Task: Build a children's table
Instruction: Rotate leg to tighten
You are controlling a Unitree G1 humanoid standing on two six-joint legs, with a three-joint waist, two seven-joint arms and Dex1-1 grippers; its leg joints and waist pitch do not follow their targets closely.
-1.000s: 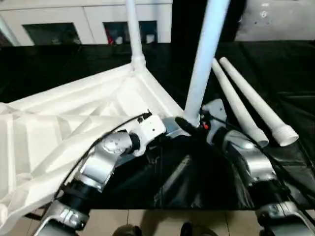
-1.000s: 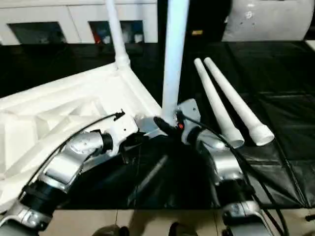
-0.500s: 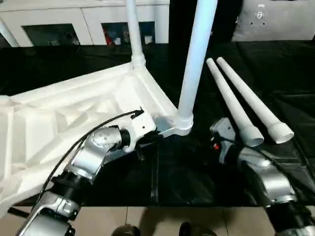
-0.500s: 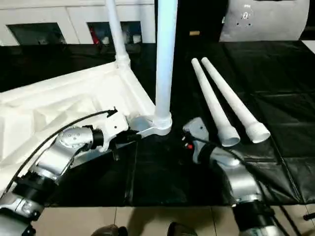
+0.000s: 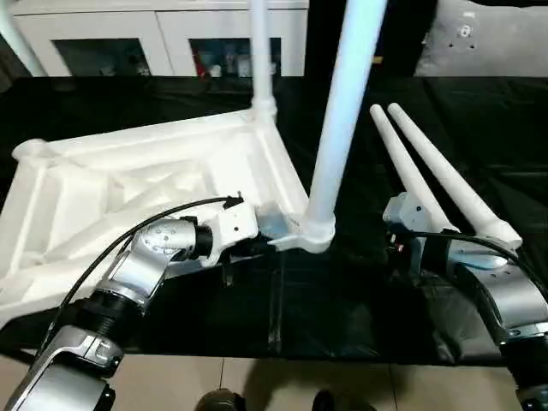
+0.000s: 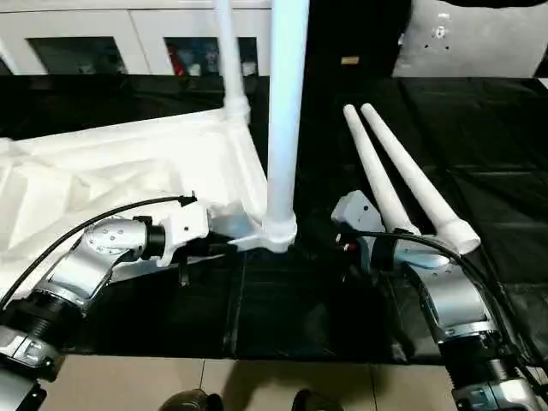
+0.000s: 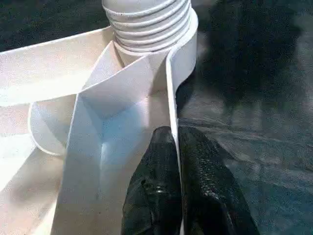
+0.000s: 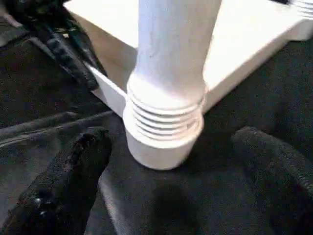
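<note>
Black sheeting covers the desk (image 5: 171, 111) in front of me, with a white cabinet (image 5: 163, 34) along the far wall. On the sheeting the table top (image 5: 128, 184) lies upside down, ribs up, with one leg (image 5: 261, 51) standing in the far corner socket and a second leg (image 5: 342, 128) standing in the near corner socket (image 5: 312, 233). Two loose legs (image 5: 428, 171) lie side by side on the black sheet to my right. My left jaws (image 7: 177, 161) are pressed shut on the thin side wall of the top, just beside that near socket; the left wrist view shows the two black fingers (image 7: 151, 191) pinching the rim, with the threaded foot of the leg right beyond them, a foot the head views also show beside my wrist. My right jaws (image 8: 176, 176) stand wide open and hold nothing; the right wrist view shows the socket and the ridged leg end between and just beyond the spread fingers (image 8: 63, 181), apart from both. From the head views, my right wrist (image 5: 411, 227) sits between the standing leg and the loose ones.
</note>
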